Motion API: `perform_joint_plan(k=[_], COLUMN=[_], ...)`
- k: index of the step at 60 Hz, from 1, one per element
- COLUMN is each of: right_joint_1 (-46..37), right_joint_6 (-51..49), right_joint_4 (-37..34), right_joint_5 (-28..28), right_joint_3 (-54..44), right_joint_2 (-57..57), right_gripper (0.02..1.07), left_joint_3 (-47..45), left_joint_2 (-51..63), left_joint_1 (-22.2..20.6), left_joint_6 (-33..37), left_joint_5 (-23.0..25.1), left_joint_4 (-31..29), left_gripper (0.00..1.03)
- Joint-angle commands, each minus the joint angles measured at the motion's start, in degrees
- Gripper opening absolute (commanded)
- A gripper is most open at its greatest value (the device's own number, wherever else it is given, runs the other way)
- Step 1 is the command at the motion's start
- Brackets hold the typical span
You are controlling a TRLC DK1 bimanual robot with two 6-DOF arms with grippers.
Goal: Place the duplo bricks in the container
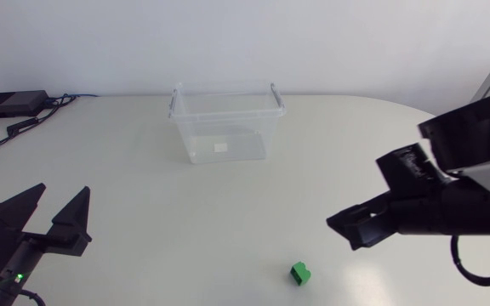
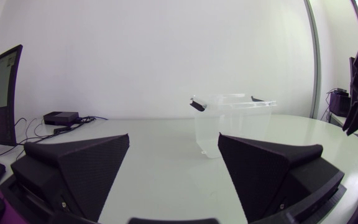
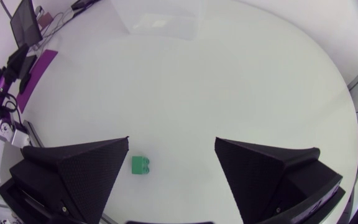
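Hovering near the green duplo brick [image 1: 300, 273] at the counter's [image 1: 143, 187] front edge, right jaws gape wide and empty, left jaws likewise, clear container [image 1: 226, 119] well apart at the far side.

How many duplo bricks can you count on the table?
1: a small green plastic duplo brick lies on the white table, far from the clear plastic container, which looks empty.

In the head view the left arm [image 1: 11, 242] runs off the near left edge and the right arm [image 1: 449, 191] off the right edge, and the right wrist view cuts off the far container [image 3: 160, 22].
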Motion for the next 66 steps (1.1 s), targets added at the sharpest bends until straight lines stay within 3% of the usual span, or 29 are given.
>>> perform_joint_plan(k=[1, 24, 66], right_joint_1=[5.1, 14.9, 16.4], right_joint_6=[3.7, 9.5, 9.8], right_joint_4=[-1.4, -2.2, 2.4], right_joint_5=[2.5, 2.5, 2.2], right_joint_3=[1.2, 1.6, 2.9], right_joint_2=[3.5, 18.9, 32.5], right_gripper=[1.02, 1.02, 1.02], left_joint_3=[-0.9, -0.9, -0.9], left_joint_2=[-0.6, -0.6, -0.6], left_joint_1=[0.0, 0.0, 0.0], left_joint_6=[-1.2, -1.2, -1.2], left_joint_5=[0.6, 0.6, 0.6], left_joint_4=[0.0, 0.0, 0.0], left_gripper=[1.0, 1.0, 1.0])
